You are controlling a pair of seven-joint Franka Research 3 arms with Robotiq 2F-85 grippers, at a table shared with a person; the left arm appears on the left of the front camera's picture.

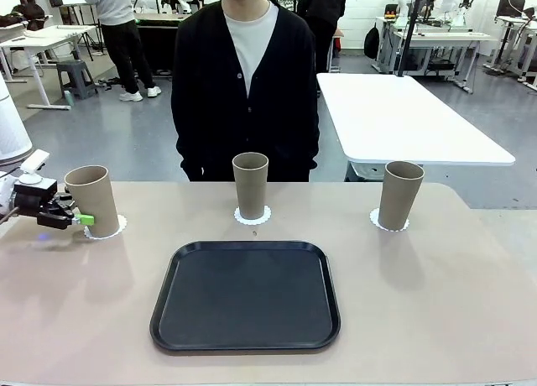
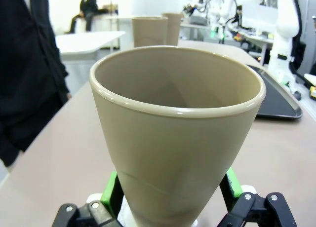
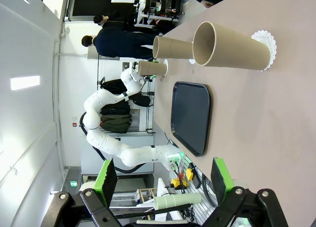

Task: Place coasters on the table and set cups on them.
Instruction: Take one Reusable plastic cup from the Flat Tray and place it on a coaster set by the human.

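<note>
Three beige cups stand upright on the tan table [image 1: 419,302], each on a white scalloped coaster. The left cup [image 1: 92,200] is on its coaster [image 1: 115,227], the middle cup [image 1: 250,185] on the coaster [image 1: 263,218], and the right cup [image 1: 401,193] on the coaster [image 1: 387,225]. My left gripper [image 1: 84,221] is low at the left cup's base. In the left wrist view this cup [image 2: 177,128] stands between the spread green pads [image 2: 111,187] of the open gripper [image 2: 170,190]. My right gripper [image 3: 165,180] is open and holds nothing, well back from the nearest cup [image 3: 232,52].
A black rounded-square tray [image 1: 246,295] lies bare at the table's near middle. A person in a dark cardigan [image 1: 243,92] stands at the far edge behind the middle cup. A white table [image 1: 403,117] stands beyond the far right.
</note>
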